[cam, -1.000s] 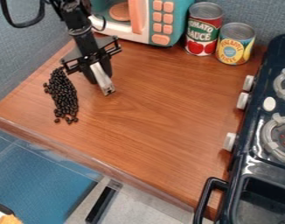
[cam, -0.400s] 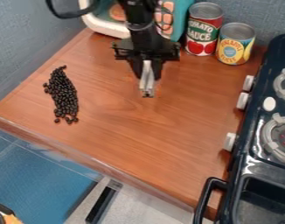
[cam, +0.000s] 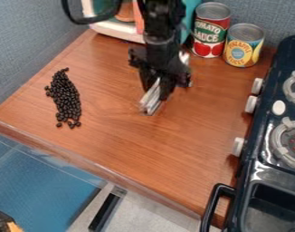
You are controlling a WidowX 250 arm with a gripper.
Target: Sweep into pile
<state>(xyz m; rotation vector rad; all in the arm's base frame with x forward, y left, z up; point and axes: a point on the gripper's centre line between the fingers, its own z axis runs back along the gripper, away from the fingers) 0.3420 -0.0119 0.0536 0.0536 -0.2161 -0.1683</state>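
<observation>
The black gripper [cam: 157, 89] hangs over the middle of the wooden counter [cam: 131, 145], to the right of the beans. It is shut on a pale grey-white sweeping tool [cam: 151, 100], whose lower end points down and slightly left. A pile of small dark beans [cam: 65, 97] lies on the left part of the counter, drawn out in a narrow strip with a few loose beans at its ends. A wide stretch of counter separates the tool from the beans.
A toy microwave [cam: 116, 29] stands behind the arm. At the back are a tomato sauce can [cam: 210, 31] and a pineapple can [cam: 243, 45]. The stove [cam: 264, 156], with knobs and a black handle, borders the right side. The counter's front edge [cam: 95, 167] runs diagonally below.
From beside the beans, the gripper has moved right with the tool, then slightly nearer the front edge, and the tool has turned. The beans have stayed as they were.
</observation>
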